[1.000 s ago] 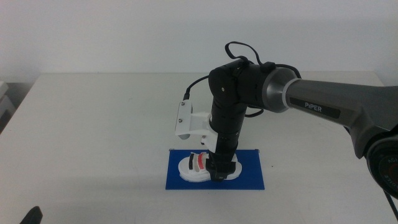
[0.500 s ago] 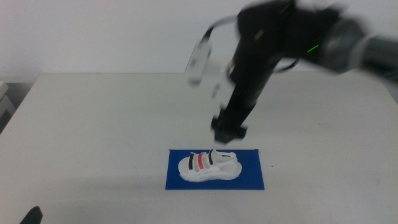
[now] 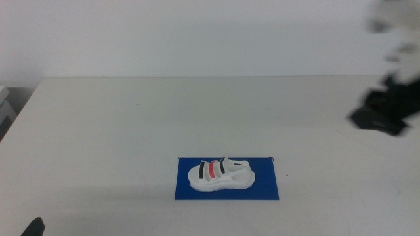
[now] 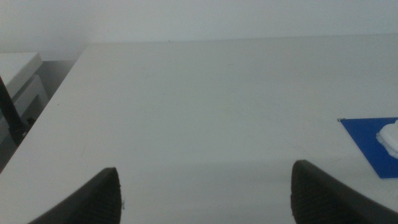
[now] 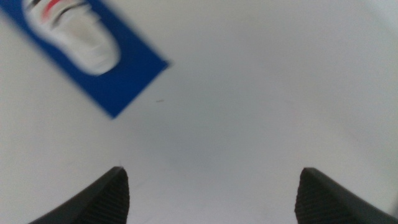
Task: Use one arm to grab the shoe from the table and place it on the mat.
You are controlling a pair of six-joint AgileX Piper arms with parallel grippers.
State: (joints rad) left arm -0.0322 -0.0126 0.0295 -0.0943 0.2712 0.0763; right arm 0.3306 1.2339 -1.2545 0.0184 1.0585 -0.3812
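One shoe (image 3: pixel 220 176), white, three straps, lying flat within the blue mat (image 3: pixel 269 190) on the table (image 3: pixel 118 124). Right gripper (image 3: pixel 379 113): blurred at far right, well clear, jaws spread, empty; best parked without sweeping low over the mat. Left gripper (image 4: pixel 202 193): waiting at the near-left corner, jaws spread.

Bright even light, right arm (image 3: pixel 387 108) motion-blurred

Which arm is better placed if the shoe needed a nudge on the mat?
Probably neither is close. The shoe lies within the mat. The left end effector is open by the table's near edge; the right end effector is blurred, open, up at the far right. Slight edge: left.
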